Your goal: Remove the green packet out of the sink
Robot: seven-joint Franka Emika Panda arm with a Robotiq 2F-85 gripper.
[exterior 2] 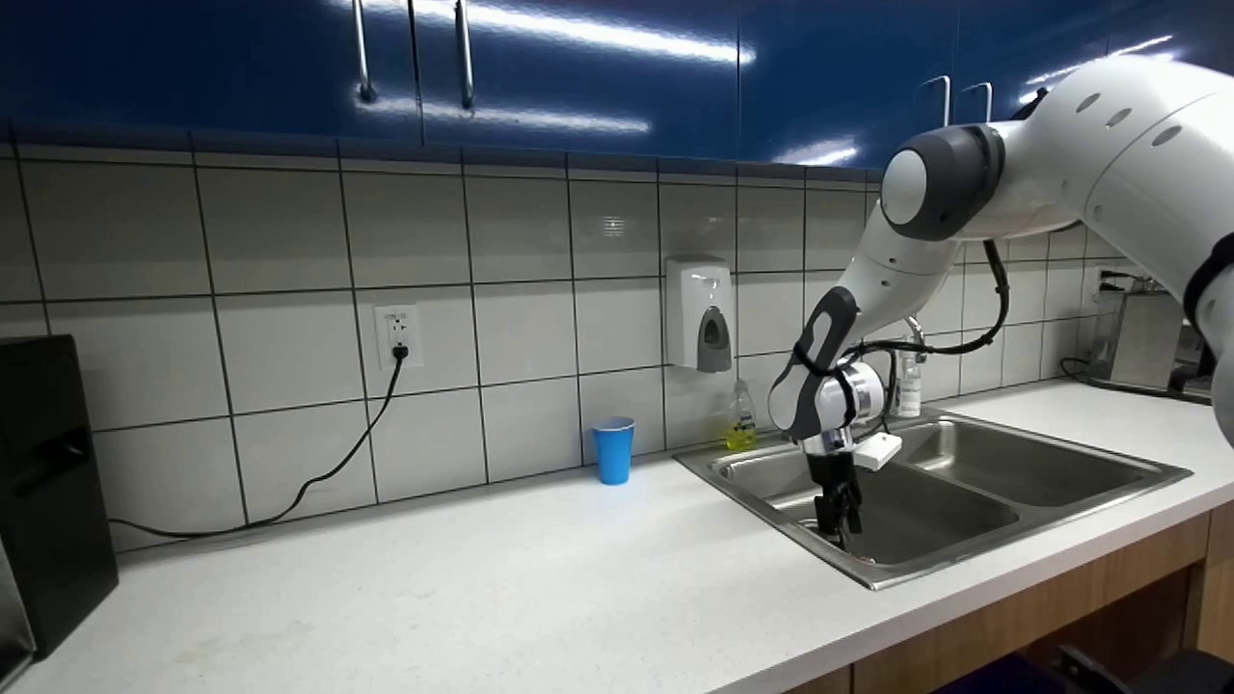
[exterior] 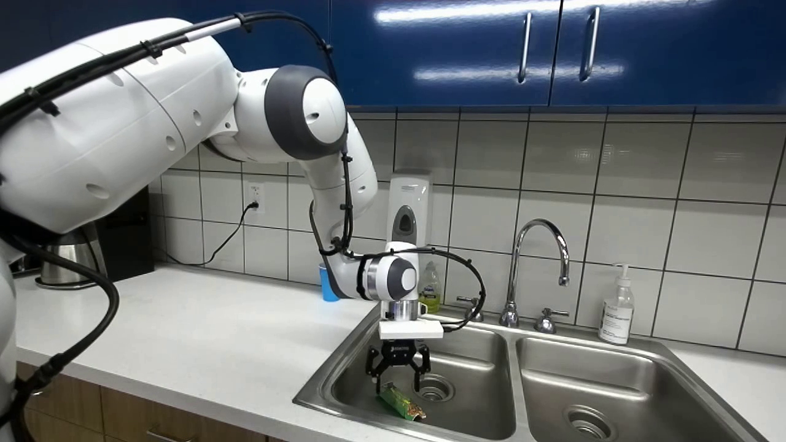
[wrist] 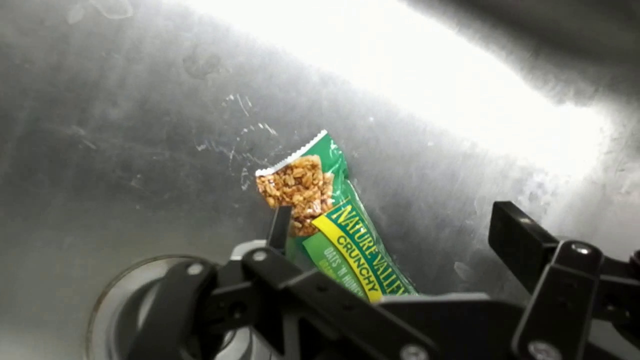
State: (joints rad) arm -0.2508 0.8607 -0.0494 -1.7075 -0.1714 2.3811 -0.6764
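Robotiq gripper (wrist: 391,218) foremost in the wrist view, lower half: jaws wide apart, holding nothing. Nature Valley Crunchy packet (wrist: 345,225) lies in the stainless-steel sink (exterior: 517,380), left basin, lower centre of an exterior view. One fingertip (wrist: 281,227) overlaps it in the wrist view; contact unclear. Judged light, slick-filmed, brittle if full: pinch gently across the narrow middle, clear of the crimped end.

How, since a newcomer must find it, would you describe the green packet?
Find the steel double sink, then the basin nearer the blue cup. The green packet lies there, beside its round drain. Unlike the metal drain and black gripper, it is bright green with a yellow band and granola picture.
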